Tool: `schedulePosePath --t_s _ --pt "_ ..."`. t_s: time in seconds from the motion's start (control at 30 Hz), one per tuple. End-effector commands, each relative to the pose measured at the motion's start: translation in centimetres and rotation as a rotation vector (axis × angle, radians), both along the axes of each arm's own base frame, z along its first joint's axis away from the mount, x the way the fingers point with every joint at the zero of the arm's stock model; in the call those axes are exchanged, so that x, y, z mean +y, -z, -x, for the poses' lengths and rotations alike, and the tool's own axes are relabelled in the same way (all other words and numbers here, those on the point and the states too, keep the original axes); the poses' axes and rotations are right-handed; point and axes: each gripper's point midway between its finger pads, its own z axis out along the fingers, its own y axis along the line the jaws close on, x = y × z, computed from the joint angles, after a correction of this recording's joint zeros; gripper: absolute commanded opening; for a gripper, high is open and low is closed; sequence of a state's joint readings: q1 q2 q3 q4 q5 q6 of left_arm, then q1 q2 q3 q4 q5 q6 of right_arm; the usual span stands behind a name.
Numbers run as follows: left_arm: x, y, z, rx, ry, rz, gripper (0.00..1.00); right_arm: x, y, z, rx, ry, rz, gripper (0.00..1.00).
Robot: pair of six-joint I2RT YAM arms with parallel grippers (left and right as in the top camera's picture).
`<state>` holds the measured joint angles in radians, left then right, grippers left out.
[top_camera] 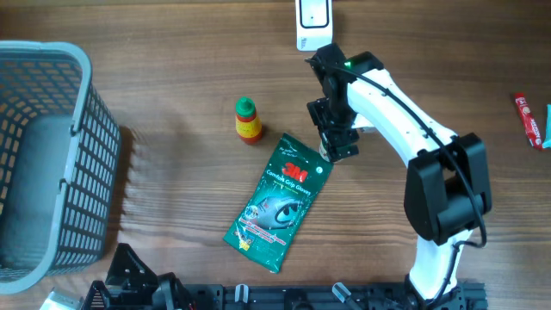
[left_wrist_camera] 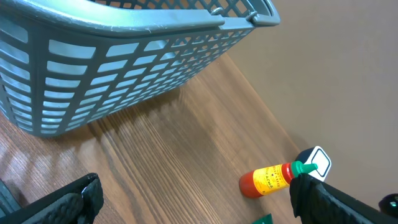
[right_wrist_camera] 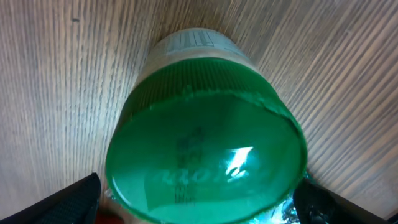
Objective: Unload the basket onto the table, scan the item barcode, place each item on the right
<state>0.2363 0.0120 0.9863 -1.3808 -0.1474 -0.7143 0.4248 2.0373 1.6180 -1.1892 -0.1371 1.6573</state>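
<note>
A container with a round green lid [right_wrist_camera: 205, 143] stands upright on the wooden table, filling the right wrist view; a printed label shows on its far side. My right gripper [right_wrist_camera: 199, 208] is directly above it, jaws open, one black finger [right_wrist_camera: 78, 199] on each side of the lid. In the overhead view the right gripper [top_camera: 337, 138] hides this container. A white scanner [top_camera: 312, 21] lies at the table's far edge. My left gripper [left_wrist_camera: 199, 208] is open with only bare table between its fingers, and sits high at the near left [top_camera: 138, 275].
A grey slotted basket [top_camera: 82, 129] [left_wrist_camera: 143, 37] stands at the left. A small red sauce bottle [top_camera: 248, 120] [left_wrist_camera: 270, 179] with a yellow label sits mid-table. A green 3M packet [top_camera: 280, 194] lies flat beside the right gripper. A red packet [top_camera: 531, 120] lies at the right edge.
</note>
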Motion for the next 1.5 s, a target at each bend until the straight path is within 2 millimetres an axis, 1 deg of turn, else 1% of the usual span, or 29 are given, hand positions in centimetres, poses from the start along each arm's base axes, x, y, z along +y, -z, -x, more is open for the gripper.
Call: schedulePosePath --t_s 0.0,0.1,0.13,0.2,0.23,0.27,0.33,0.4,0.47,0.5,0.57,0.63,0.7,0.73,0.77,0.8,0.83,0.87,0.9,0.97,1.03,1.1,1.17,1.2,1.27,1.3,1.33,1.4,1.47 --pt "-0.1 -0.1 0.0 -0.011 0.004 -0.001 1.0 -0.1 1.6 0.5 0.042 -0.013 0.021 0.99" --pt "-0.1 -0.1 0.0 -0.011 0.004 -0.001 1.0 -0.3 2.0 0.6 0.052 -0.013 0.035 0.99" --pt "-0.1 -0.1 0.0 -0.011 0.004 -0.001 1.0 -0.7 2.0 0.5 0.043 -0.015 0.059 0.99" --pt "-0.1 -0.1 0.0 -0.011 0.005 -0.001 1.0 -2.5 2.0 0.5 0.035 -0.019 0.153 0.98" --pt "-0.1 -0.1 0.0 -0.011 0.004 -0.001 1.0 -2.8 2.0 0.7 0.039 -0.021 0.169 0.97" --pt "-0.1 -0.1 0.0 -0.011 0.004 -0.001 1.0 -2.9 2.0 0.9 0.049 -0.024 0.175 0.93" --pt "-0.1 -0.1 0.0 -0.011 0.004 -0.001 1.0 -2.9 2.0 1.0 0.051 -0.027 0.176 0.91" --pt "-0.1 -0.1 0.0 -0.011 0.004 -0.001 1.0 -3.2 2.6 1.0 0.059 -0.042 0.196 0.83" --pt "-0.1 -0.1 0.0 -0.011 0.004 -0.001 1.0 -3.4 3.1 1.0 0.068 -0.126 0.201 0.67" --pt "-0.1 -0.1 0.0 -0.011 0.004 -0.001 1.0 -3.5 3.1 0.9 0.064 -0.167 0.201 0.64" --pt "-0.1 -0.1 0.0 -0.011 0.004 -0.001 1.0 -4.0 3.0 0.5 0.046 -0.326 0.213 0.6" --pt "-0.1 -0.1 0.0 -0.011 0.004 -0.001 1.0 -4.7 3.0 -0.4 0.023 -0.621 0.223 0.58" --pt "-0.1 -0.1 0.0 -0.011 0.004 -0.001 1.0 -4.5 3.1 -1.2 0.005 -1.049 0.177 0.59" --pt "-0.1 -0.1 0.0 -0.011 0.004 -0.001 1.0 -4.5 3.1 -1.1 0.014 -1.201 0.156 0.59" --pt "-0.1 -0.1 0.0 -0.011 0.004 -0.001 1.0 -4.6 3.1 -1.0 0.024 -1.295 0.142 0.63" --pt "-0.1 -0.1 0.0 -0.011 0.004 -0.001 1.0 -4.6 3.0 -0.9 0.027 -1.336 0.135 0.68" --pt "-0.1 -0.1 0.0 -0.011 0.004 -0.001 1.0 -4.6 2.6 -0.9 0.032 -1.338 0.134 0.79" --pt "-0.1 -0.1 0.0 -0.011 0.004 -0.001 1.0 -4.6 2.1 -0.8 0.036 -1.337 0.132 0.86" --pt "-0.1 -0.1 0.0 -0.011 0.004 -0.001 1.0 -4.6 1.1 -0.9 0.038 -1.332 0.133 1.0" --pt "-0.1 -0.1 0.0 -0.011 0.004 -0.001 1.0 -4.5 -0.9 -1.1 0.019 -1.281 0.144 1.0" --pt "-0.1 -0.1 0.0 -0.011 0.004 -0.001 1.0 -4.2 -4.2 -1.7 -0.014 -1.174 0.163 0.99" --pt "-0.1 -0.1 0.0 -0.011 0.004 -0.001 1.0 -3.9 -6.2 -2.3 -0.056 -1.063 0.18 1.0" --pt "-0.1 -0.1 0.0 -0.011 0.005 -0.001 1.0 -3.7 -6.4 -2.9 -0.085 -0.996 0.189 1.0" --pt "-0.1 -0.1 0.0 -0.011 0.004 -0.001 1.0 -3.7 -6.2 -2.9 -0.081 -0.998 0.19 1.0" --pt "-0.1 -0.1 0.0 -0.011 0.004 -0.001 1.0 -4.0 -6.3 -2.6 -0.068 -0.925 0.198 1.0" --pt "-0.1 -0.1 0.0 -0.011 0.004 -0.001 1.0 -3.9 -6.4 -2.7 -0.079 -0.905 0.199 1.0" --pt "-0.1 -0.1 0.0 -0.011 0.004 -0.001 1.0 -3.6 -7.0 -2.9 -0.108 -0.893 0.188 0.99" --pt "-0.1 -0.1 0.0 -0.011 0.004 -0.001 1.0 -3.5 -9.8 -2.7 -0.196 -0.898 0.179 1.0" --pt "-0.1 -0.1 0.0 -0.011 0.005 -0.001 1.0 -3.6 -14.0 -2.5 -0.329 -0.905 0.186 1.0"
